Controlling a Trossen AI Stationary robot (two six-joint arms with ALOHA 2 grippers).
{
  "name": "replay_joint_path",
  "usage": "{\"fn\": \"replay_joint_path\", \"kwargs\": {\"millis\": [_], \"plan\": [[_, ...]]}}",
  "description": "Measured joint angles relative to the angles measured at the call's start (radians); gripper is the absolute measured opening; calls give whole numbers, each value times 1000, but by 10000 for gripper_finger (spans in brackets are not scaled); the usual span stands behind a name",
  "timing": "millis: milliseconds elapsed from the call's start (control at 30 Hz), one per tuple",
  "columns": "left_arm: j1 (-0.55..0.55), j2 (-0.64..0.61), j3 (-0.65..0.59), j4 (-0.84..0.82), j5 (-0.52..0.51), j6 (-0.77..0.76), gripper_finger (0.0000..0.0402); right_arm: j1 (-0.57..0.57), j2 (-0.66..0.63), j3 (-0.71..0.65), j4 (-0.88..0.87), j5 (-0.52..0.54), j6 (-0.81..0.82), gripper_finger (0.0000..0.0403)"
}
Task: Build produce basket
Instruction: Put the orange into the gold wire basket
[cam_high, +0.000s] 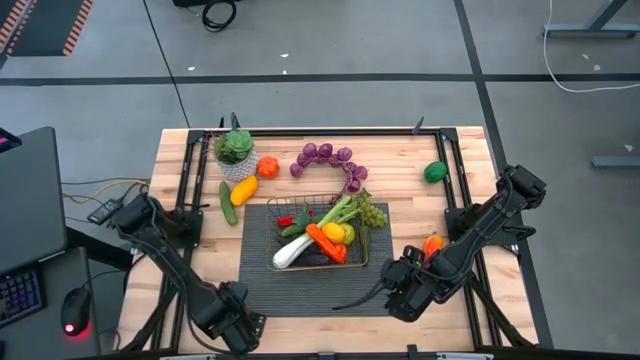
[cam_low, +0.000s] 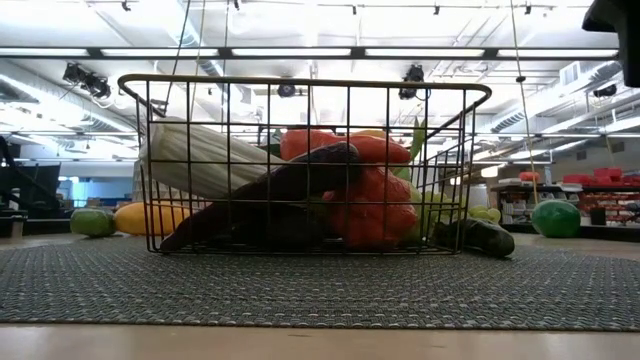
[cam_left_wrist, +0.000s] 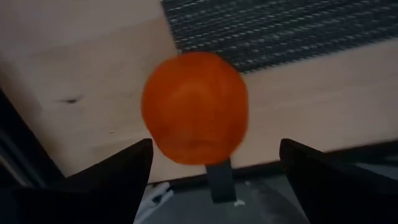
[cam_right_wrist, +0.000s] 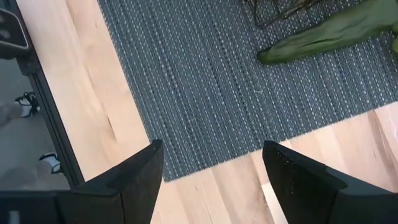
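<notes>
Basket (cam_high: 316, 232) of thin brass wire sits on a dark ribbed mat (cam_high: 300, 293) in the middle of a wooden desk (cam_high: 470, 160), seen from above. It already holds a white-green leek (cam_high: 298, 246), an orange carrot (cam_high: 325, 242), something yellow and some red pieces; green grapes (cam_high: 372, 213) hang at its right edge. Loose produce is scattered on the desk: purple grapes (cam_high: 330, 157), an orange (cam_high: 268, 166) beside a potted succulent (cam_high: 236, 152), a cucumber (cam_high: 227, 201), a yellow piece (cam_high: 243, 190) and a green fruit (cam_high: 434, 171).

The left end effector (cam_left_wrist: 211, 162) is at the desk's near-left corner, fingers spread wide, with a round orange fruit (cam_left_wrist: 194, 107) just ahead of them and not gripped; whether it rests on the desk or is falling cannot be told. The right end effector (cam_right_wrist: 214, 168) hovers over the mat's near-right edge, fingers partly apart and empty, close to an orange-red pepper (cam_high: 433, 243).

The filling step appears well along but unfinished. The next move likely calls for closing the left fingers squarely around the round fruit, which could roll, then carrying it to the basket.
</notes>
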Motion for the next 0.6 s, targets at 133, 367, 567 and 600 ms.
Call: {"fn": "replay_joint_path", "kwargs": {"millis": [133,367,567,600], "plan": [[9,30,0,-20,16,-3,358,13,0,0,-11,12,0,278],[21,80,2,-25,49,-3,358,24,-1,0,-32,28,0,278],[27,118,5,-19,63,2,358,24,-1,0,-59,31,-5,278],[30,120,5,-19,62,3,358,24,-1,0,-61,32,-10,278]]}}
